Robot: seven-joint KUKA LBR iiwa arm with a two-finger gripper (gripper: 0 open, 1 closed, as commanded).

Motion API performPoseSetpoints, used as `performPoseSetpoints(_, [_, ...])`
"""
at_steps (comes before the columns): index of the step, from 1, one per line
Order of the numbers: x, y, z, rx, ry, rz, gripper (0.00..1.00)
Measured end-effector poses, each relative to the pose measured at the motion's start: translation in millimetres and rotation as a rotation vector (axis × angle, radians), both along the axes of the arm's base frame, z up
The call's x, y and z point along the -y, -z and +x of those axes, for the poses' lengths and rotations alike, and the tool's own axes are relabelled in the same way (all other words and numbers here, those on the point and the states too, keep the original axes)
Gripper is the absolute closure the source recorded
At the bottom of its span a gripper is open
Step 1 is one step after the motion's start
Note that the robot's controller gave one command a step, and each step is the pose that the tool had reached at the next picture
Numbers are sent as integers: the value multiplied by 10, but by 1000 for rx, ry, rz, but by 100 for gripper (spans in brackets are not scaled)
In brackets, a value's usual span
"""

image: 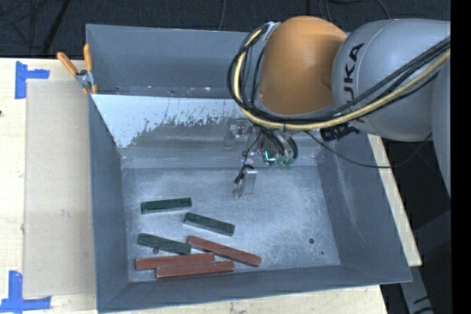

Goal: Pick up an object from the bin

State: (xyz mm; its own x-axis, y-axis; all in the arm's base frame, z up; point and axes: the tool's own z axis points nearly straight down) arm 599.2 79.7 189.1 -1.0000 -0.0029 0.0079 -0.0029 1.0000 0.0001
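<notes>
1. Grey metal bin (110, 158) with a pale, dusty floor; arm (397, 77) reaching in from the right, with its orange cover (298, 62) and looped cables (243, 95) above the far-right part.
2. Gripper (243, 186) hanging below the cover, low over bare floor about the middle of the bin, a little toward the far wall. Open or closed: cannot tell from this angle.
3. Nearest to it: short dark green bar (209, 223), flat on the floor to the near left, slightly slanted, apart from the gripper.
4. Further left: second dark green bar (166, 206), flat and almost level from left to right, apart from the first.
5. Closer to the near wall: third dark green bar (163, 243), slanted, with its right end close beside the brown ones.
6. Slanted reddish-brown bar (224, 250), running from the bin's middle toward the near right.
7. Just nearer: two more reddish-brown bars, left one (174, 261) and right one (195, 270), side by side and touching, along the near wall.
</notes>
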Motion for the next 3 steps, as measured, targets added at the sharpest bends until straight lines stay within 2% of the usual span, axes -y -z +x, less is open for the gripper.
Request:
performPoseSetpoints(1, [-400,664,-216,1,-137,1,0])
performPoseSetpoints(2, [-1090,1225,92,9,-160,4,0])
performPoseSetpoints(3, [-1053,1194,96,8,-154,1,100])
